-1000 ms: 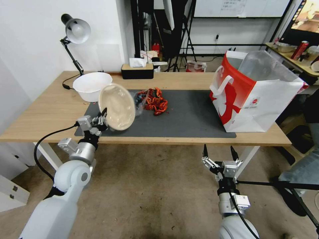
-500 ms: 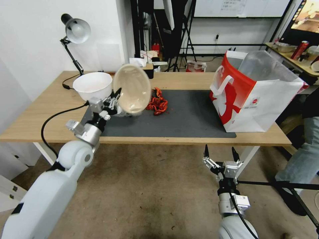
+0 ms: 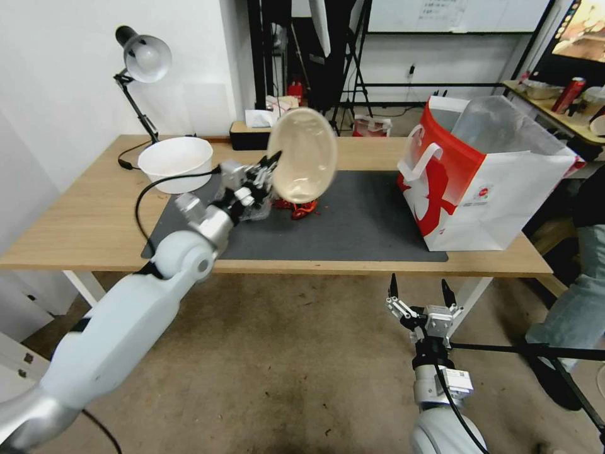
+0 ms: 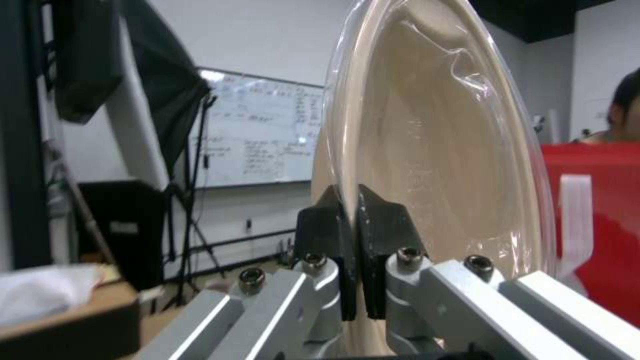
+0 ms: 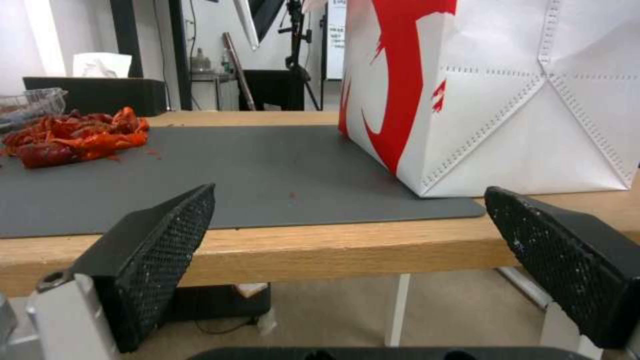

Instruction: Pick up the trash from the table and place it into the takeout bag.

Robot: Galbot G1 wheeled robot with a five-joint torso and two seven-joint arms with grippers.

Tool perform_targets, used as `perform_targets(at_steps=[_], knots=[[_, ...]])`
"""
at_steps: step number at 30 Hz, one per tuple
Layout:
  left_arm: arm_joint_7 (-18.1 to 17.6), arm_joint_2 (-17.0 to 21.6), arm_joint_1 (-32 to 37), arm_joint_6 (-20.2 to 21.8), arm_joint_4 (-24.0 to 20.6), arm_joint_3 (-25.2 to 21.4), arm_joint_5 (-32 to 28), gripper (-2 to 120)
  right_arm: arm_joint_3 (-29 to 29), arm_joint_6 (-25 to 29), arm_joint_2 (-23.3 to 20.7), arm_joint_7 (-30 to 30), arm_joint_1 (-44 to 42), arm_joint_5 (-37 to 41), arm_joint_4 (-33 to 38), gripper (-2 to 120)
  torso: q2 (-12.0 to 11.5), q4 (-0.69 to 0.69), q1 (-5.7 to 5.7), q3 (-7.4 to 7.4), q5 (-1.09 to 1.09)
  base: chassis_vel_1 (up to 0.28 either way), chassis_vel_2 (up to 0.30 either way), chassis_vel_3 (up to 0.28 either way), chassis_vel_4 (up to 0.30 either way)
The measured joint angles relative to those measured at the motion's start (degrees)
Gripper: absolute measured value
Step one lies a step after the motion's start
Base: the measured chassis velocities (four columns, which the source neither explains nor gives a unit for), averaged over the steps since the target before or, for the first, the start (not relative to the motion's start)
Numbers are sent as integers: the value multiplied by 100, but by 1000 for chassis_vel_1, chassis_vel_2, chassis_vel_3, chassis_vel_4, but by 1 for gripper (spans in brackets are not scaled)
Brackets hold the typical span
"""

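The left gripper [image 3: 272,165] pinches the rim of a round lidded empty beige dish [image 3: 302,156], holding it on edge in the air above the dark grey mat [image 3: 365,217], in the upper middle of the head frame. In the left wrist view the two black fingers [image 4: 373,235] are pressed tight on the dish's edge, its clear film lid bulging toward the red side of the takeout bag [image 4: 600,225]. Just below the raised dish, a heap of red crayfish shells [image 3: 301,208] lies on the mat, touching a clear plastic container [image 3: 257,211] partly hidden by the arm. A white bowl [image 3: 174,162] sits on the light-wood surface [image 3: 82,221] at the mat's far left corner, near a silver desk lamp [image 3: 144,60] in the upper left of the frame; a black-and-wood tissue box [image 3: 249,135] stands at the far edge. The takeout bag, white with red panels and a clear liner, stands open at the right end of the mat, well apart from the dish. The right gripper [image 3: 417,291] hangs below the surface's near edge in the lower right of the frame, its fingers [image 5: 160,250] spread wide and holding nothing.
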Motion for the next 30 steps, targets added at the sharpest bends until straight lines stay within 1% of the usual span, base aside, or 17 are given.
perform_targets(at_steps=[1,2,3,6,7,10,11,12,14,16,18,19,22,23,26,28,30], knots=[[-8,-58,-260,0,102,191,-42,1,-6,2,22,0,7,-16,-14,100,0,-1,0,0,0,0,0,0,0],[-8,-58,-260,0,102,191,-42,1,-6,2,22,0,7,-16,-14,100,0,-1,0,0,0,0,0,0,0],[-13,-105,-439,2,163,307,-68,1,-8,7,36,0,11,-28,-27,100,0,0,0,0,-2,0,0,0,0],[-52,-317,-1112,20,363,749,-197,1,-7,28,81,4,16,-62,-68,100,0,-1,0,0,0,0,0,0,0],[-52,-317,-1112,20,363,749,-197,1,-7,28,81,4,16,-62,-68,100,0,-1,0,0,0,0,0,0,0],[-78,-630,-1767,29,646,1286,-311,1,8,41,110,13,12,-78,-82,100,0,0,0,0,0,0,0,0,0],[-78,-630,-1767,29,646,1286,-311,1,8,41,110,13,12,-78,-82,100,0,0,0,0,0,0,0,0,0],[-81,-726,-1923,29,726,1410,-326,1,16,42,118,16,11,-80,-83,100,0,0,0,0,-2,0,0,0,0],[-84,-1064,-2339,26,977,1733,-364,1,31,45,155,27,2,-92,-84,100,0,-2,0,0,1,0,0,0,0],[-85,-1090,-2368,26,999,1752,-366,1,32,45,157,28,0,-94,-84,100,0,-2,0,0,1,0,0,0,0],[-88,-1472,-2806,22,1352,2011,-396,1,36,48,198,36,-10,-106,-88,100,0,-1,0,0,1,0,0,0,0],[-88,-1472,-2806,22,1352,2011,-396,1,36,48,198,36,-10,-106,-88,100,0,-1,0,0,1,0,0,0,0],[-94,-1820,-3239,8,1760,2199,-442,1,36,56,231,40,1,-121,-101,100,0,0,0,0,1,0,0,0,0],[-94,-1820,-3239,8,1760,2199,-442,1,36,56,231,40,1,-121,-101,100,0,0,0,0,1,0,0,0,0],[-94,-2010,-3487,4,1961,2329,-488,1,38,63,250,46,6,-131,-110,100,0,0,0,-1,1,0,0,0,0],[-94,-2051,-3532,4,2002,2351,-494,1,38,66,252,47,7,-132,-112,100,0,0,-1,-1,-1,0,0,0,0],[-87,-2298,-3712,-23,2244,2437,-503,1,52,88,257,55,6,-134,-131,100,0,0,-1,-1,0,0,0,0,0]])
